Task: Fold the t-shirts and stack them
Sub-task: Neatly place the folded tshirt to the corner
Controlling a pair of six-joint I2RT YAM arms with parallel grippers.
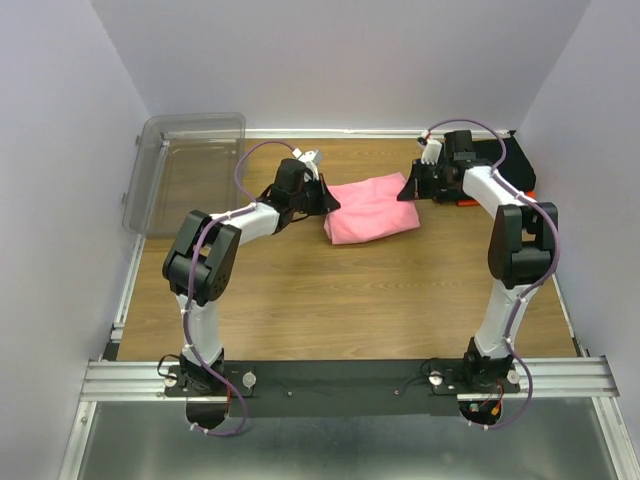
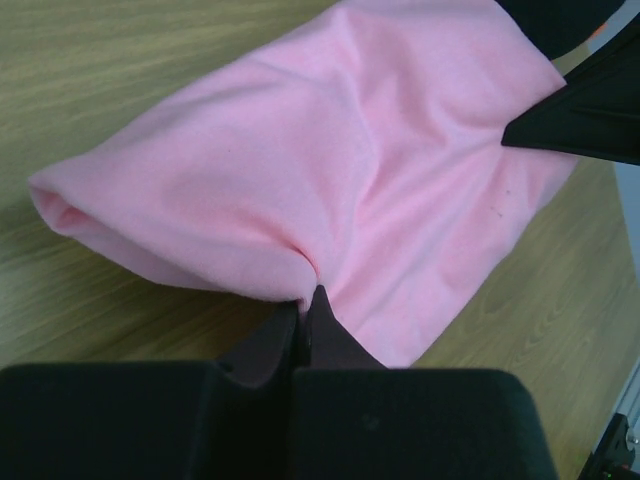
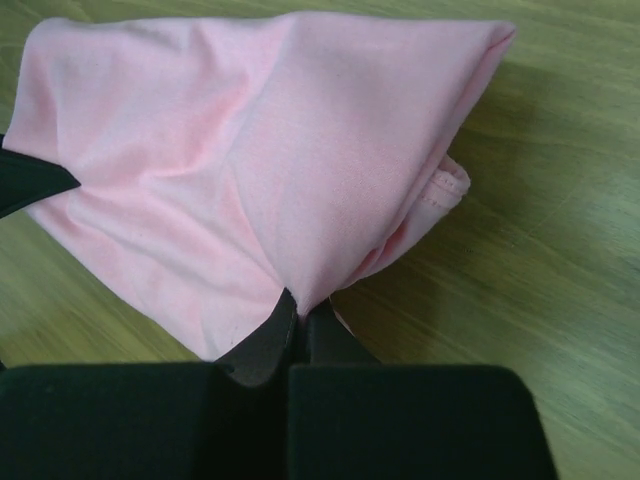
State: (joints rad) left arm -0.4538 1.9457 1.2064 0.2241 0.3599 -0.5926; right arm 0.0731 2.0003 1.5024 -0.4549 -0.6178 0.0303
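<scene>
Pink t-shirt (image 1: 372, 210) is held up mid-width by the far edge of the table (image 1: 330, 300), long axis L-R — I've got left gripper (image 2: 308, 303) & right gripper (image 3: 296, 305) each pinched shut on opposite ends, both equally near.

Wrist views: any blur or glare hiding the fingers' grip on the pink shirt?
Left wrist: shirt evenly lit, no glare; left fingers near-black, slightly soft, shut on a fold. Right wrist: the same, right fingers dark, hem crisp. Top: even light, faint shadows.

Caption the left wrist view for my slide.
Left gripper shut on the near edge of the folded pink t-shirt, held up over the wooden table.
</scene>
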